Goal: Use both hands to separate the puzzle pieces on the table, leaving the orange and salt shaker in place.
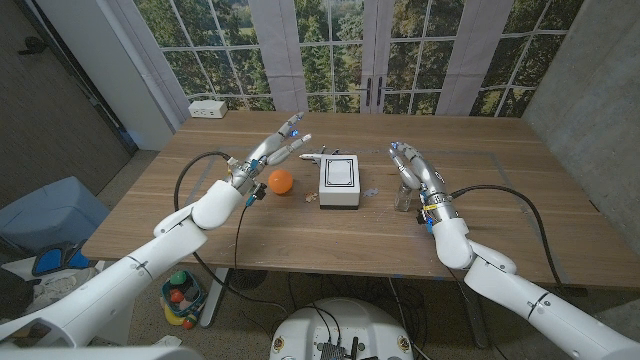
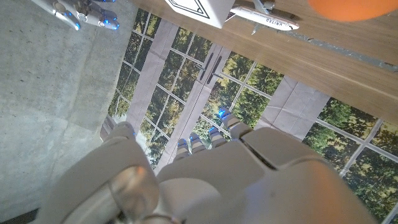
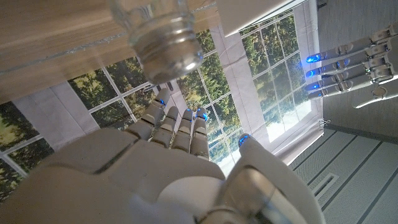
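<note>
Wooden table (image 1: 300, 235) before tall forest-view windows (image 1: 330, 50), left hand (image 1: 278, 147) spread, right hand (image 1: 413, 165) spread, both holding nothing

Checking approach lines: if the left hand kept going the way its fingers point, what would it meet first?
Probably nothing: the left hand points past the white box toward the far table edge, though its height is unclear.

In the left wrist view we see the round orange fruit (image 2: 351, 7) and white box-shaped puzzle (image 2: 202, 10) cut off by the edge.
</note>
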You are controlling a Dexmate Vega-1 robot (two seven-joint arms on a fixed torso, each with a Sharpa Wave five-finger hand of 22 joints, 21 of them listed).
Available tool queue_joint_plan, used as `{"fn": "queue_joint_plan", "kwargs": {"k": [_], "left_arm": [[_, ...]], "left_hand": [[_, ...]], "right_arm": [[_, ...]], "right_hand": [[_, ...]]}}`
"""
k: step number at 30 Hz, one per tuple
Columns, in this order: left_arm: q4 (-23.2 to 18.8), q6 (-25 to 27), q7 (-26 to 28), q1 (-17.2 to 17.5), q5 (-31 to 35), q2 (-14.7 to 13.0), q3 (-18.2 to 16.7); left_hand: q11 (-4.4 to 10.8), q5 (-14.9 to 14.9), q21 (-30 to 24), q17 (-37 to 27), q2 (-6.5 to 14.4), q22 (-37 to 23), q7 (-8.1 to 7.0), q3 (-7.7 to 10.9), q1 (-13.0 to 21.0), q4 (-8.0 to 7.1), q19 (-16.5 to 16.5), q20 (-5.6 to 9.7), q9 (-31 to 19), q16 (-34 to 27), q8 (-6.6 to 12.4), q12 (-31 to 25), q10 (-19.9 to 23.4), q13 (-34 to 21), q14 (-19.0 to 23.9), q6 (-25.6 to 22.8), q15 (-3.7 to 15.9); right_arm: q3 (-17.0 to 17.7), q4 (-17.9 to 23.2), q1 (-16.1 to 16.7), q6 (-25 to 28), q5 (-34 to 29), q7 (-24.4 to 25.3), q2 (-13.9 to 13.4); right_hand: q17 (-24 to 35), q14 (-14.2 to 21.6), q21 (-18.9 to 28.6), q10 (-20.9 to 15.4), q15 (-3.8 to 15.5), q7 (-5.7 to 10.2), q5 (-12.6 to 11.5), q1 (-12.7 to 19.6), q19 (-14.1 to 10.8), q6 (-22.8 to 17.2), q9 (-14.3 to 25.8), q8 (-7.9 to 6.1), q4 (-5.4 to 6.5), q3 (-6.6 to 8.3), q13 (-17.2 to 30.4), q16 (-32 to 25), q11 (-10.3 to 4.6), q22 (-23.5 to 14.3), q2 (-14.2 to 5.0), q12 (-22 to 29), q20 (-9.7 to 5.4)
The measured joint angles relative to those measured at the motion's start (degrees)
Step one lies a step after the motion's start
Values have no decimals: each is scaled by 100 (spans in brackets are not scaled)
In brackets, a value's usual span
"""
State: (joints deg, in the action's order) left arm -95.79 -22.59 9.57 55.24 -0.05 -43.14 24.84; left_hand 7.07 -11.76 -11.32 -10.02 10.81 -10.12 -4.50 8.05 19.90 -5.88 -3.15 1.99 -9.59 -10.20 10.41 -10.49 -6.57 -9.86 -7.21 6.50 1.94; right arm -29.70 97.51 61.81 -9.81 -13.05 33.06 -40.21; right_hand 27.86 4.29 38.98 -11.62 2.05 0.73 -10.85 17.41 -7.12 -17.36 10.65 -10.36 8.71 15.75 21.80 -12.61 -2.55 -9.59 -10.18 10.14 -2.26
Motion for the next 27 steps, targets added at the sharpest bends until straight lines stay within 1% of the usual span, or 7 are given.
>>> {"fn": "queue_joint_plan", "kwargs": {"k": [4,8,12,14,20,21,27], "left_arm": [[162,-302,-197,-14,-456,112,-20],[432,-544,-430,-43,-924,314,-44],[641,-793,-750,-75,-1516,509,-64],[699,-858,-867,-82,-1733,567,-67],[845,-1038,-1260,-94,-2470,758,-91],[913,-1060,-1327,-83,-2644,880,-119],[969,-1087,-1568,-25,-3216,1032,-165]], "left_hand": [[-14,-99,0,12,-27,19,-41,144,-166,-158,-112,9,0,-28,41,-38,196,0,135,-247,6],[-22,-159,-34,17,-63,27,-54,228,-202,-242,-202,17,0,-40,63,-77,292,25,240,-406,7],[-75,-220,-55,16,-56,26,-48,372,-255,-274,-296,28,-1,-40,63,-77,442,27,385,-616,1],[-22,-228,-56,16,-78,26,-48,419,-277,-270,-336,8,-1,-40,63,-77,495,27,437,-678,10],[-43,-287,-55,16,-71,26,-26,579,-331,-318,-396,7,-1,-40,63,-77,637,26,520,-851,-12],[-60,-288,-55,16,-71,26,-20,620,-331,-318,-396,7,-1,-40,63,-88,653,27,532,-857,-24],[-65,-319,-55,16,-71,26,11,686,-330,-337,-425,36,-1,-40,63,-122,700,27,569,-888,0]], "right_arm": [[54,-66,-21,-223,212,-224,-1],[140,-197,-51,-614,555,-534,29],[231,-320,-76,-964,872,-797,87],[267,-373,-84,-1066,969,-875,116],[389,-549,-106,-1391,1325,-1146,233],[413,-601,-113,-1604,1573,-1329,261],[520,-848,-149,-1922,1970,-1609,421]], "right_hand": [[-46,0,0,9,0,0,0,-52,0,0,0,0,0,0,-25,33,9,0,52,0,0],[-136,40,-21,-41,4,-31,0,-113,-84,-31,-27,0,-1,1,-89,33,59,0,113,23,7],[-265,195,-42,-158,7,-132,0,-112,-260,-164,-26,-65,-58,58,-176,32,175,27,113,56,5],[-320,241,-64,-201,7,-146,0,-112,-332,-271,-26,-72,-80,80,-218,32,213,26,113,89,2],[-482,508,-86,-486,8,-214,0,-157,-553,-506,-10,-138,-128,191,-340,32,195,10,67,134,7],[-499,542,-86,-486,2,-195,0,-157,-591,-526,-10,-152,-125,193,-353,32,194,10,67,134,8],[-554,578,-108,-559,-1,-226,0,-157,-649,-557,-10,-151,-112,270,-400,31,184,10,67,176,31]]}}
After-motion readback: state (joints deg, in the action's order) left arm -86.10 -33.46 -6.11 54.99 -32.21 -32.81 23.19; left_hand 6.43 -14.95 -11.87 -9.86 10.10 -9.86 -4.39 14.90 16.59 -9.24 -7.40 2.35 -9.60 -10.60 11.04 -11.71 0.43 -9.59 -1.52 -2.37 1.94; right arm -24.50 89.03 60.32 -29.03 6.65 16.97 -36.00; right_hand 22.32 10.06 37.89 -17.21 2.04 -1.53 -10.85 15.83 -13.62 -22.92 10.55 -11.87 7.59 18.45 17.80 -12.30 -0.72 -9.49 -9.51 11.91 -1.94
